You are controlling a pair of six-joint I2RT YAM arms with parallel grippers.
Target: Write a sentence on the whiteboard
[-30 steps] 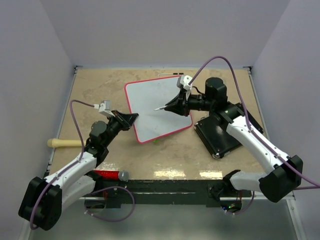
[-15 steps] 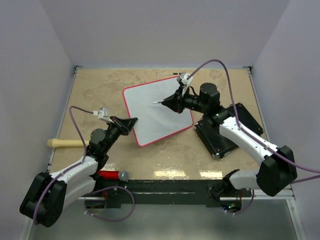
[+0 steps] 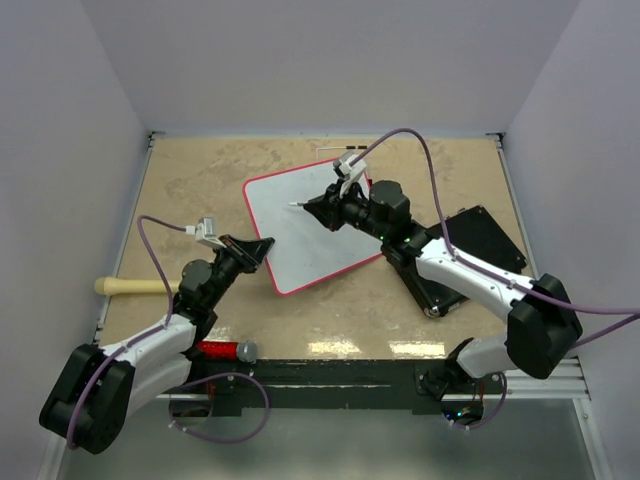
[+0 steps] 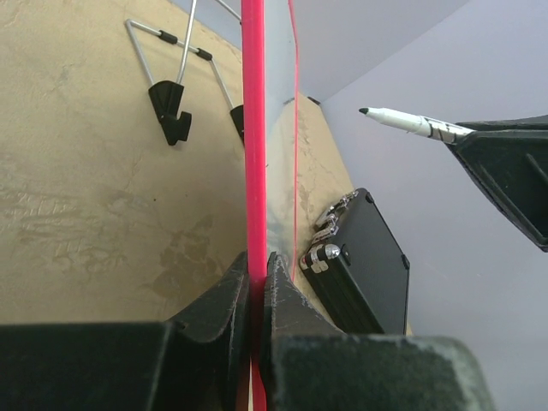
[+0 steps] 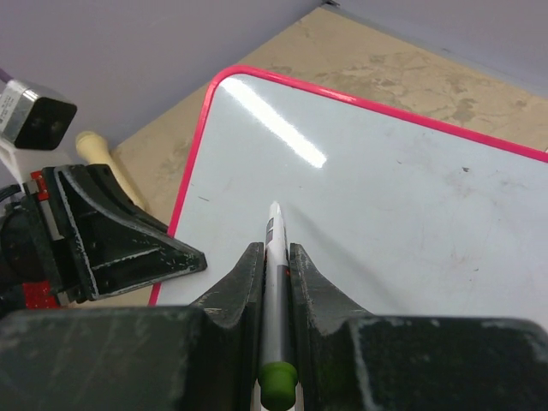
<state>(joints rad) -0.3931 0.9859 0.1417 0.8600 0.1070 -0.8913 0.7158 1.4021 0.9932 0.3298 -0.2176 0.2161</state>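
Note:
The whiteboard (image 3: 305, 225), white with a thin red rim, stands tilted at mid-table and looks blank. My left gripper (image 3: 265, 245) is shut on its near left rim; in the left wrist view the red edge (image 4: 253, 128) runs up from between the jaws (image 4: 256, 265). My right gripper (image 3: 318, 207) is shut on a white marker (image 5: 273, 257) with a green rear end, its tip (image 3: 292, 205) held just above the board's upper left area. The board fills the right wrist view (image 5: 385, 197). The marker also shows in the left wrist view (image 4: 402, 122).
A black rectangular case (image 3: 460, 255) lies right of the board under the right arm, also in the left wrist view (image 4: 364, 265). A wooden handle (image 3: 125, 287) lies at the left edge. A red cylinder (image 3: 215, 349) lies near the front. The board's wire stand (image 4: 175, 86) shows behind it.
My right gripper has moved slightly left over the board with the marker. The left gripper keeps its hold on the rim and the board turned slightly.

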